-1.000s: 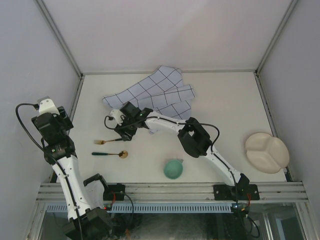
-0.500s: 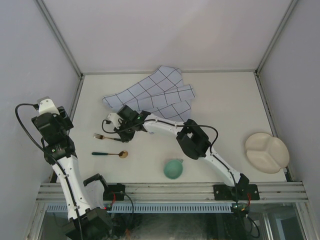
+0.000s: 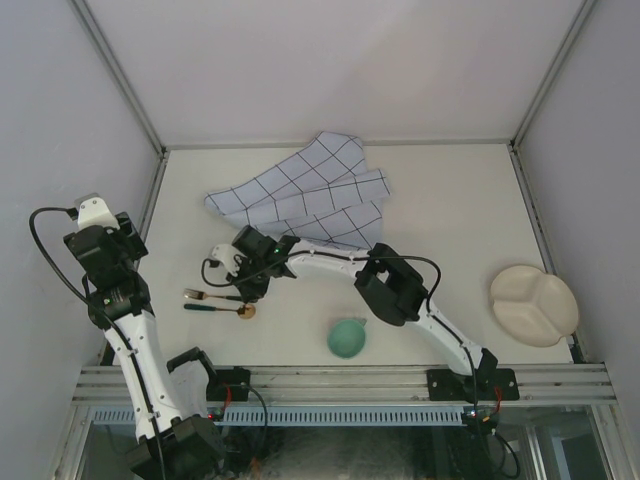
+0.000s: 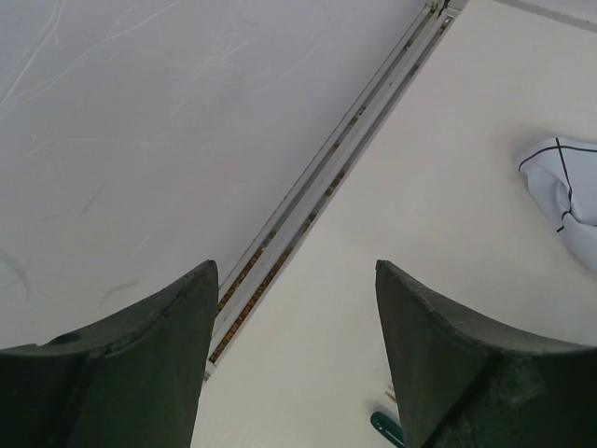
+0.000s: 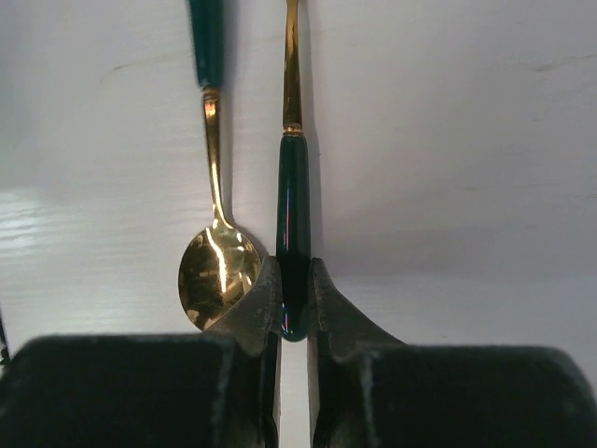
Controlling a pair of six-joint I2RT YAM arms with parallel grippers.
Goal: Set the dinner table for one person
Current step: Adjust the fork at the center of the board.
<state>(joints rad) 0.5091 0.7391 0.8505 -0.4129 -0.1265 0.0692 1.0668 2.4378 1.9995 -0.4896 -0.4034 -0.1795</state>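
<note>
White-walled enclosure, cream dinner table with nothing laid out as a setting yet: divided plate near the right edge, teal cup near the front rail, blue grid cloth bunched at the far middle. The right gripper has reached across to the left side, with its fingers pinched shut on the very end of the fork, on its dark green handle. The gold neck points away from the wrist. The spoon lies parallel just beside it, bowl right against the left finger. Can't tell if it's actually touching. The left gripper sits parked by the left wall, jaws apart and holding nothing. My read is that the step in hand is moving the fork in next to the spoon. To do it well, stop the sideways move short of the spoon, otherwise the finger likely drags the spoon bowl along. The grip is at the handle tip, so almost the whole fork hangs out beyond the pads, and it'll probably pivot if accelerated hard. Go slow, keep the wrist level and watch for tine droop. The fork hasn't cleared the table yet. The plate is well apart from here, but expect a short move, with the fork let go by the spoon.
</note>
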